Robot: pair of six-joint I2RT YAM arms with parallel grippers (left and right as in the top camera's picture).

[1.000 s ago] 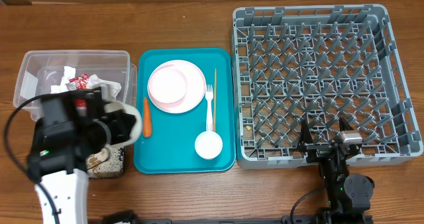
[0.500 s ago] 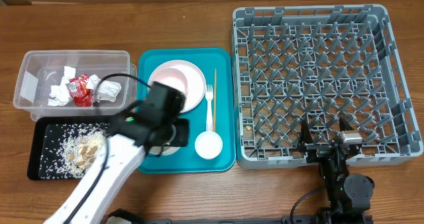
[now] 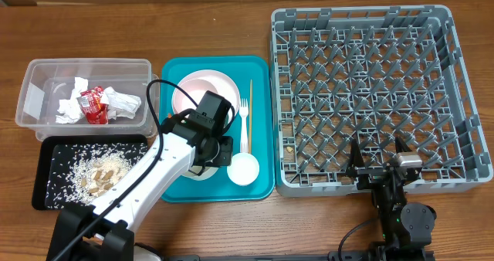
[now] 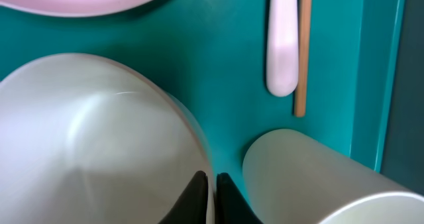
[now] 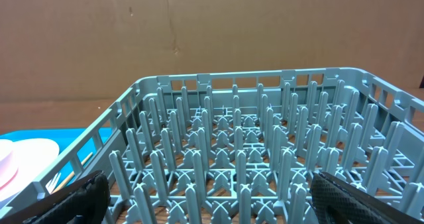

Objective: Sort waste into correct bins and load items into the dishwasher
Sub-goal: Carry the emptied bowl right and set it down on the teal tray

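I've got the left fingers (image 4: 201, 197) pinching the white bowl (image 4: 93, 138) by its rim over the teal tray (image 4: 232, 71) — right fingers (image 5: 341, 197) spread wide.

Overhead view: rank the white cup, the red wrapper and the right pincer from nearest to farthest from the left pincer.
1. The white cup, on the teal tray just right of the left pincer.
2. The red wrapper, in the clear tub, far left.
3. The right pincer, at the dish rack's near edge.
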